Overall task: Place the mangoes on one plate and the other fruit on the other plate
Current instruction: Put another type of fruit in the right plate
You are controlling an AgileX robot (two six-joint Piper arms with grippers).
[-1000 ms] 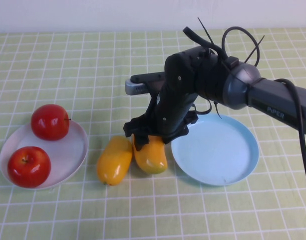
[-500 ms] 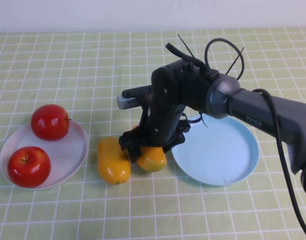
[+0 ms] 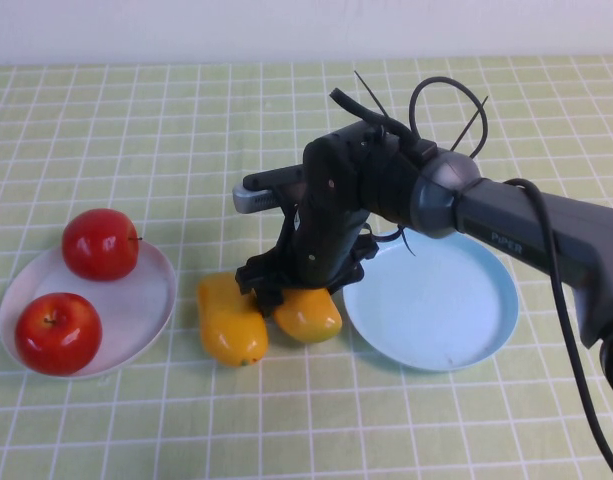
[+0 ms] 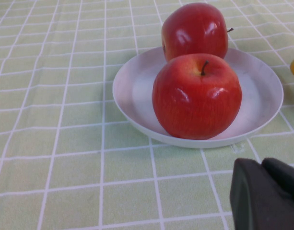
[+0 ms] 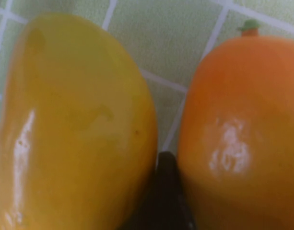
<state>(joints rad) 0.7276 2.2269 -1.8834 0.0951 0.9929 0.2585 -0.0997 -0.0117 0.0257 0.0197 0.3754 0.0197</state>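
Two mangoes lie side by side between the plates: the yellow mango (image 3: 231,320) (image 5: 75,124) and the orange mango (image 3: 308,315) (image 5: 242,134), which has a greenish tip. My right gripper (image 3: 301,290) is down over the orange mango and wide open, one dark finger (image 5: 168,191) wedged between the two fruits. The light blue plate (image 3: 436,300) lies just right of them with nothing on it. Both red apples (image 3: 100,243) (image 3: 58,332) sit on the white plate (image 3: 136,300) (image 4: 132,91). My left gripper (image 4: 266,191) is shut and hovers low beside the white plate, outside the high view.
A green checked cloth (image 3: 136,120) covers the whole table. The right arm (image 3: 546,215) stretches in from the right edge above the blue plate's far rim, with black cable loops (image 3: 446,100) sticking up from it.
The right gripper moved left and down onto the orange mango. Its finger pushed in between the fruits and turned the yellow mango. Apples and plates have stayed put.
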